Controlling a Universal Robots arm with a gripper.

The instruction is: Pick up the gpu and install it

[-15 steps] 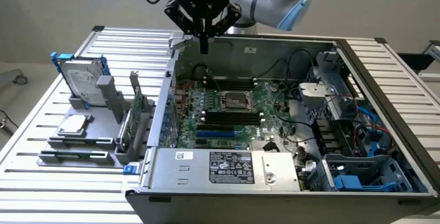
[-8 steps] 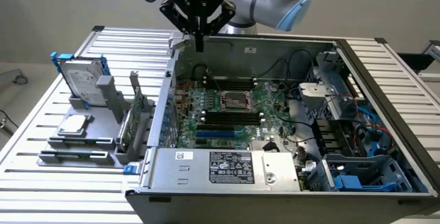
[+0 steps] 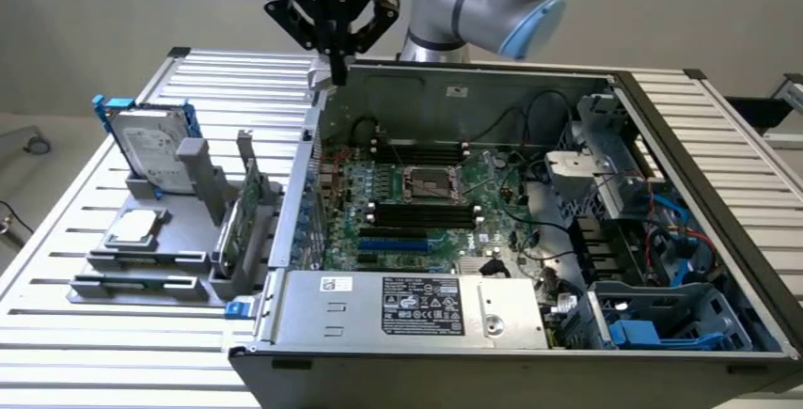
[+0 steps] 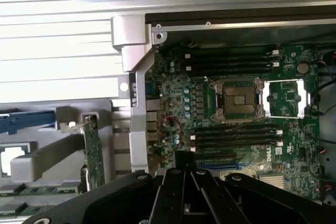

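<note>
Gripper (image 3: 337, 52) hung fully closed, empty; I judged it must open, then centre over the upright green gpu card (image 3: 247, 204) at seven o'clock in the exterior view.

an open black and grey metal computer case (image 3: 687, 160) lies on a silver slatted aluminium table (image 3: 75, 353). its upper side is uncovered, leaving the green motherboard (image 3: 427, 193) reachable from above. black cables (image 3: 540, 113) and a silver metal drive cage (image 3: 584, 169) crowd the exterior view's right. the case's tall grey side wall (image 3: 301, 193) stands just beside the gpu (image 3: 251, 212), a thin green card on edge in a grey plastic holder (image 3: 198, 169). a silver hard drive (image 3: 149, 146) in a blue frame stands upright near its other side. the black gripper (image 3: 337, 52), fingers together, hangs above the wall's far corner.
</note>
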